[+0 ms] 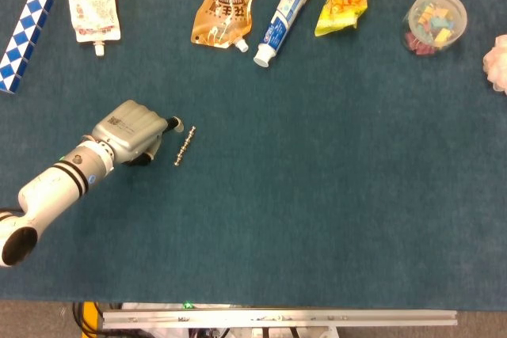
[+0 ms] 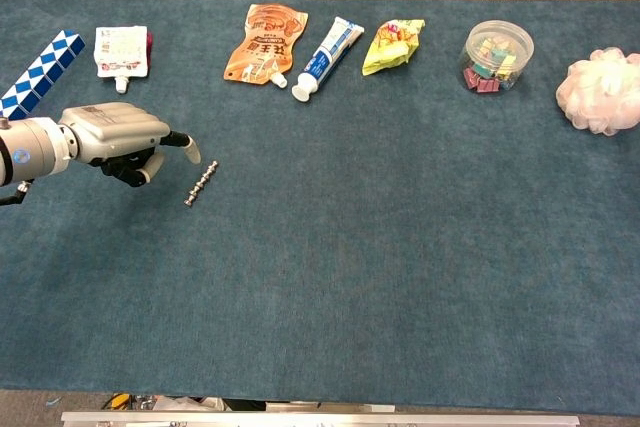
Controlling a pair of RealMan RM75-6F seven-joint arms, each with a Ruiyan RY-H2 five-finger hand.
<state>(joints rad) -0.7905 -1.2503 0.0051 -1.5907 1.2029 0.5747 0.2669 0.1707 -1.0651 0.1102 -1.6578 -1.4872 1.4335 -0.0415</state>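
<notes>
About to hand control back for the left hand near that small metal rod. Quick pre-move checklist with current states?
1. Left hand holds nothing: ok.
2. Metal rod lies flat on the table, apart from the fingertips: ok.
3. Bare cloth around the rod: ok.
4. Paperclip under the hand: cannot tell, hidden.
5. Pouches and toothpaste well beyond the rod: ok.
6. Right hand position: cannot tell, neither view shows it.

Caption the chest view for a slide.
Left hand hovers beside a small metal rod on the blue cloth, apart from it.

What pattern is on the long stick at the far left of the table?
Blue and white triangles cover the folding puzzle stick; the head view shows it best.
</notes>
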